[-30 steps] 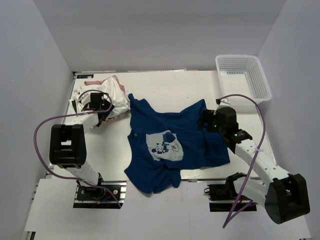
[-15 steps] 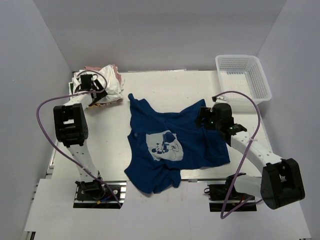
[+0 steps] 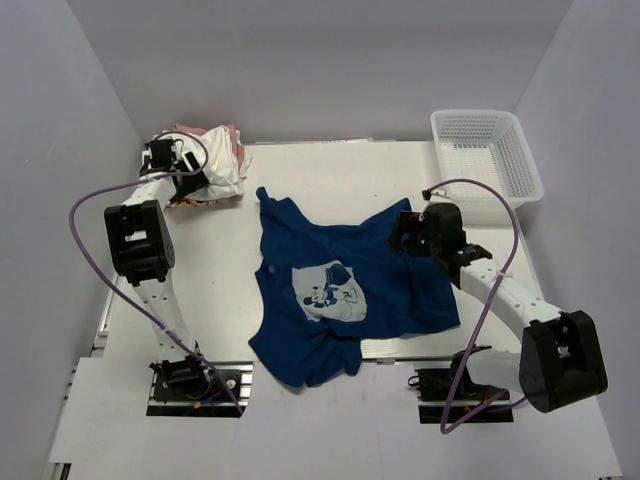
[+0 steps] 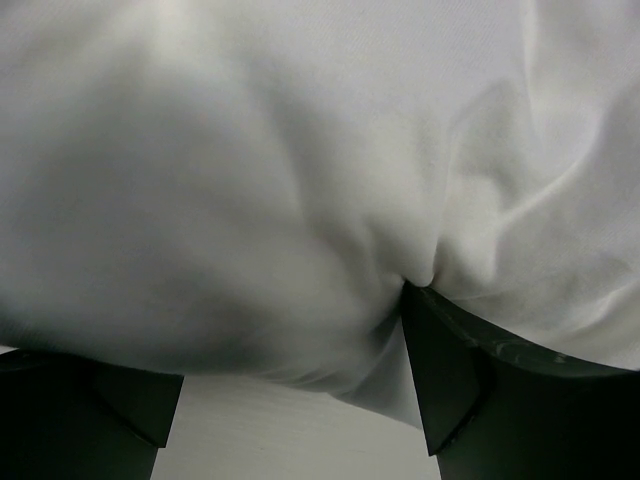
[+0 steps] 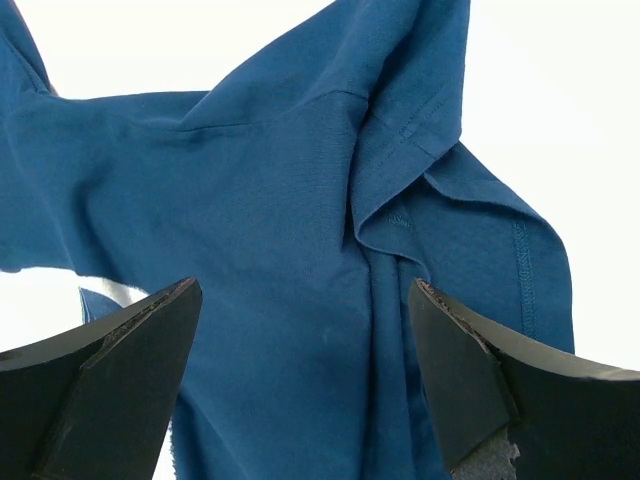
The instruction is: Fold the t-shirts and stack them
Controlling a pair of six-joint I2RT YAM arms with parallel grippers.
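Note:
The navy t-shirt with a white and light-blue cartoon print lies crumpled and spread on the middle of the table. My right gripper is open just above its right sleeve; in the right wrist view the folded sleeve lies ahead of the gripper, whose jaws are wide apart. A bunched pile of white and pink t-shirts sits at the far left corner. My left gripper is open and pressed against that pile. White cloth fills the left wrist view and touches the right finger.
A white plastic mesh basket stands at the far right corner. The grey walls close in on three sides. The left arm's purple cable loops beside the arm. The table's near edge lies under the shirt's hem.
My left gripper has swung back and left to the far corner, and the white and pink pile has shifted back with it. My right gripper has stayed almost still over the navy sleeve.

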